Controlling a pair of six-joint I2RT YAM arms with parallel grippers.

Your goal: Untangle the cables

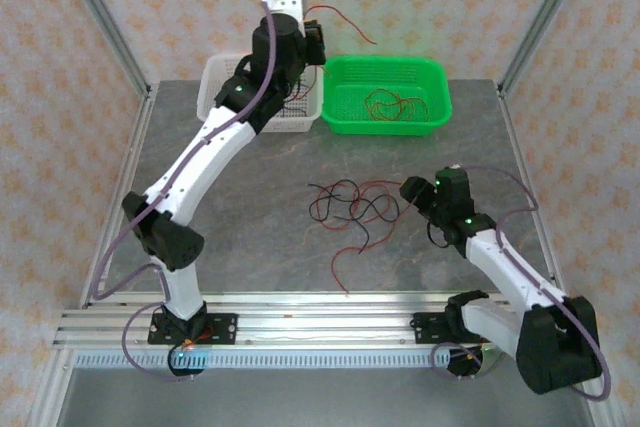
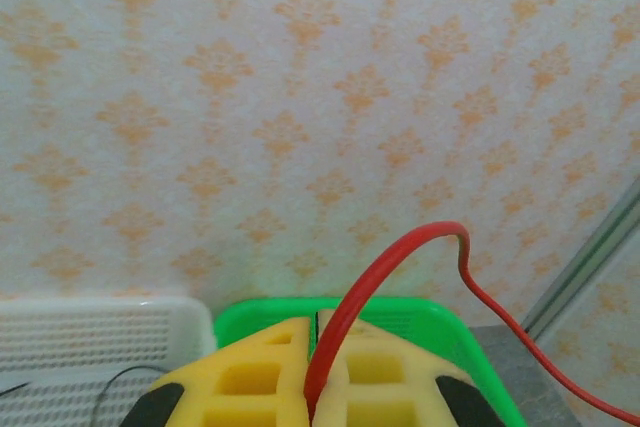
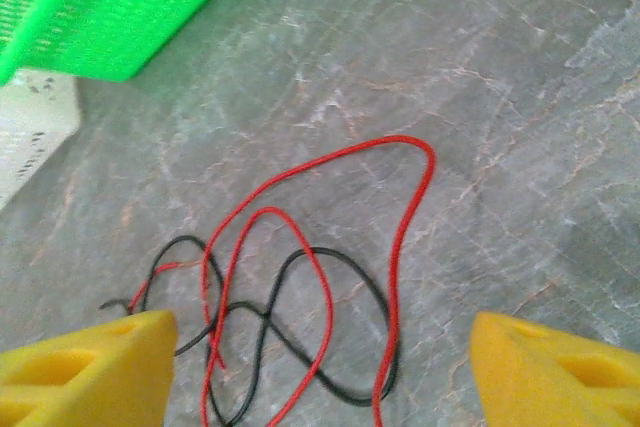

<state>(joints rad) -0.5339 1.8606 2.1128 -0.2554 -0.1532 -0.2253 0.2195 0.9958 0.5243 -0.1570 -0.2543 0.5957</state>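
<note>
1. The right gripper [image 3: 322, 332] stands wide open with nothing between its fingers.
2. The tangled red and black cables [image 3: 300, 259] lie on the table [image 1: 250, 247] just ahead of and below it, sprawling across towards the left arm's side.
3. The right arm is by far the nearer.
4. The left gripper [image 2: 312, 335] is clamped on one red wire [image 2: 432, 229], raised high by the green basket [image 1: 385, 60].

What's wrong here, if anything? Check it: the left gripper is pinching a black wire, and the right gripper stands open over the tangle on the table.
One thing is wrong: the wire in the left gripper is red, not black, as the left wrist view shows. The right gripper does stand open over the tangle on the table.
</note>
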